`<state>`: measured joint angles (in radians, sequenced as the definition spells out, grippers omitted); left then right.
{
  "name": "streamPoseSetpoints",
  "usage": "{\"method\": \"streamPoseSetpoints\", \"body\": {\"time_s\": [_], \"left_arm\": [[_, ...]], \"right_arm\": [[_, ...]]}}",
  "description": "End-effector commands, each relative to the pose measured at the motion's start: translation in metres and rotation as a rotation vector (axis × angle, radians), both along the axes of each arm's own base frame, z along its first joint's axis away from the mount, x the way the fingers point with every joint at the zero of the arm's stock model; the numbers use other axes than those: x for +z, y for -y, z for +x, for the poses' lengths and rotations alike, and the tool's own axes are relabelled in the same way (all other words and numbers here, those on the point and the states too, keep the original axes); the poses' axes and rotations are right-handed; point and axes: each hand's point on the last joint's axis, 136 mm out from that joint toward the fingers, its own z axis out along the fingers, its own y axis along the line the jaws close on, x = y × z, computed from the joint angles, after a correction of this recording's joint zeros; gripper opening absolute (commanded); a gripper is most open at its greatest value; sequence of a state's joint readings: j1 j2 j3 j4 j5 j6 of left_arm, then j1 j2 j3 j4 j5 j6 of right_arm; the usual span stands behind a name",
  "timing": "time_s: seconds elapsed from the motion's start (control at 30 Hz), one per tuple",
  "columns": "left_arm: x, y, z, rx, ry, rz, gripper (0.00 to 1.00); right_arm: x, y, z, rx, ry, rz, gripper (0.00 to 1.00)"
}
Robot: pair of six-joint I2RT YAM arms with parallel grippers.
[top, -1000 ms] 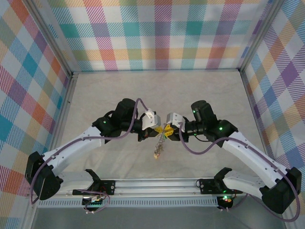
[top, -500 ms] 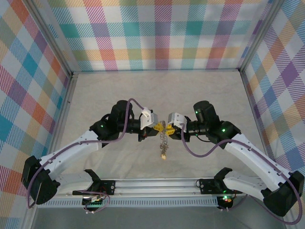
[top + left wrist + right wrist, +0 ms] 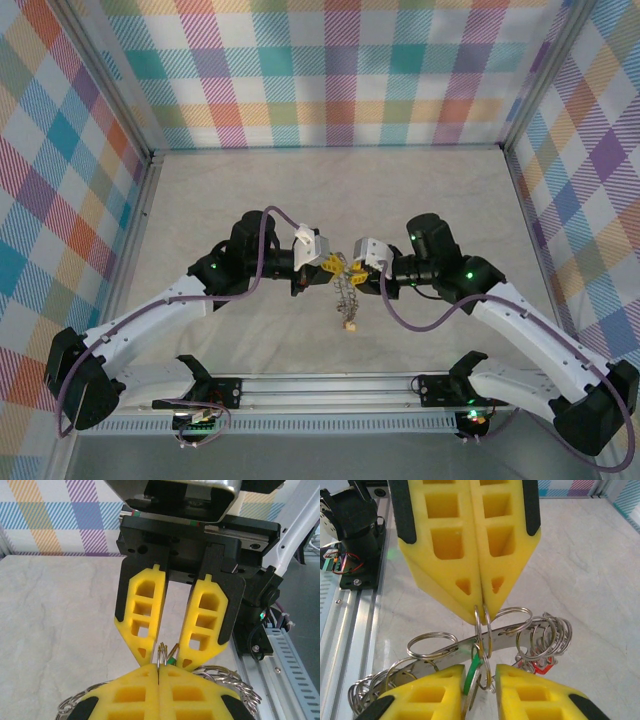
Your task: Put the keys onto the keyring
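Right wrist view sets the keyring [image 3: 507, 634] across the middle as a flat silvery band, rising from lower left to upper right, with many small split rings [image 3: 432, 642] threaded along it. The keys [image 3: 470, 674] hang below the band. One with a green tag lies in the gap of the right tool [image 3: 480, 670], and a red tag [image 3: 540, 668] shows farther right under the band.

The right tool's two yellow fingers stand a narrow way apart, with the green-tagged key and a thin ring between them. Whether they pinch these or merely flank them I cannot tell. The left tool [image 3: 481, 611] faces it tip to tip and is closed completely. Its fingers press flat together and nip one of the split rings at their very point, just where it crosses the band.

In the top external view the two tools meet above the middle of the table [image 3: 250, 190], a little toward the near side. A string of keys and rings hangs from the meeting point and ends in a pale tag [image 3: 349, 325]. Plaid walls [image 3: 330, 70] stand at the left, right and far sides, and a metal rail [image 3: 330, 385] runs along the near edge.
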<state>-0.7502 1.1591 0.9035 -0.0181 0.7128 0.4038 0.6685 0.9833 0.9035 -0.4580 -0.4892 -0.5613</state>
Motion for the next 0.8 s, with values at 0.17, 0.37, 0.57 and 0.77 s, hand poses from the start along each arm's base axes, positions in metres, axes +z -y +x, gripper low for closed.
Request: {"method": "streamPoseSetpoints", "body": {"time_s": [0.17, 0.37, 0.57, 0.77], "left_arm": [[0.021, 0.000, -0.005, -0.037, 0.050, -0.070, 0.00], [0.019, 0.002, -0.006, -0.052, 0.046, -0.060, 0.00], [0.019, 0.001, -0.007, -0.062, 0.055, -0.054, 0.00], [0.019, -0.002, -0.009, -0.065, 0.061, -0.046, 0.00]], "right_arm": [[0.015, 0.003, -0.005, 0.012, 0.063, 0.026, 0.20], [0.017, 0.004, -0.005, 0.010, 0.055, 0.025, 0.23], [0.026, 0.005, -0.002, -0.004, 0.060, 0.062, 0.27], [0.034, 0.004, -0.005, 0.012, 0.053, 0.093, 0.36]]}}
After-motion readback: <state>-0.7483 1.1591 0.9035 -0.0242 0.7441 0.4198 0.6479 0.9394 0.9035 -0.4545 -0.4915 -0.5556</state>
